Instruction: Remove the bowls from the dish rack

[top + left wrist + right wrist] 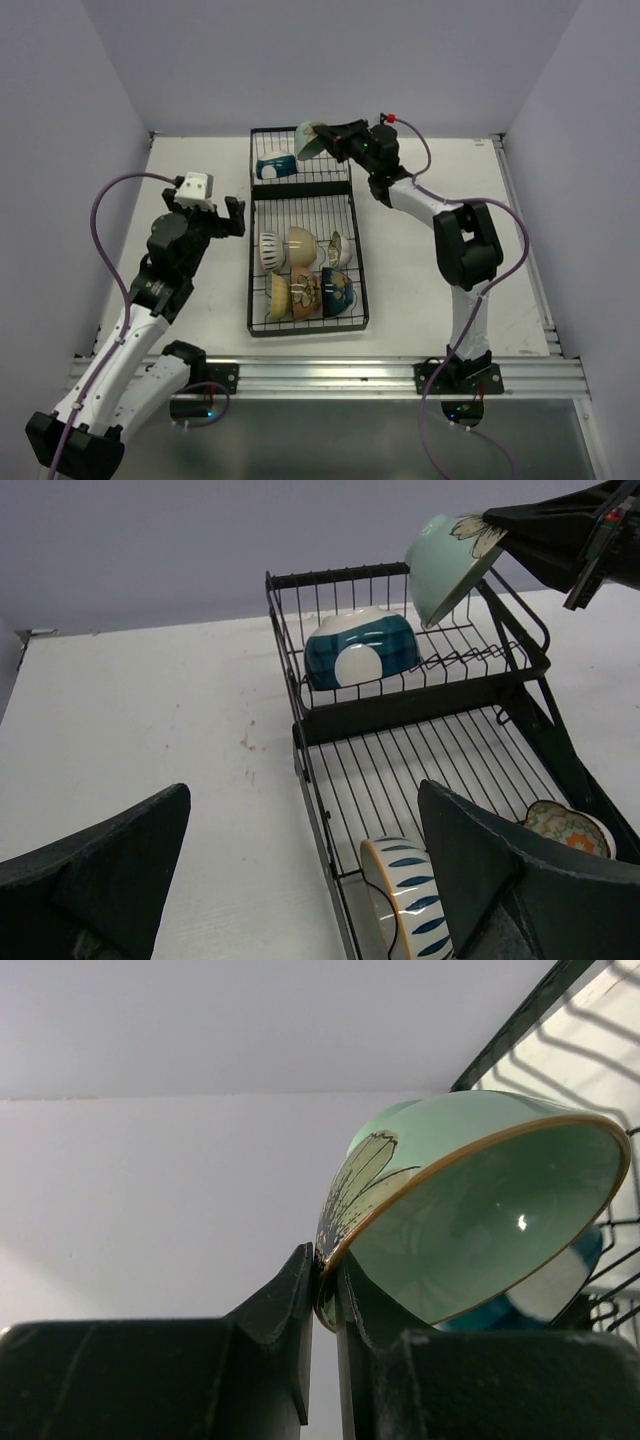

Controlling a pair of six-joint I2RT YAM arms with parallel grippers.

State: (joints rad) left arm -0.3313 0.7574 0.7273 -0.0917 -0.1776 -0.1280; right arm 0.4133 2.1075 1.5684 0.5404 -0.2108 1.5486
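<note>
Hanging over the dish rack (300, 194) by the far edge, a mint-green bowl (308, 141) is clamped in the right gripper (325, 1272). The left gripper (207, 214) is seen spread, empty.

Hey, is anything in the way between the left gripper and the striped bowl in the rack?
Only the low side rail of the dish rack lies between the left gripper and the striped bowl, which stands on edge just inside it. The right gripper, holding a green bowl, is over the far section, clear of that path.
</note>
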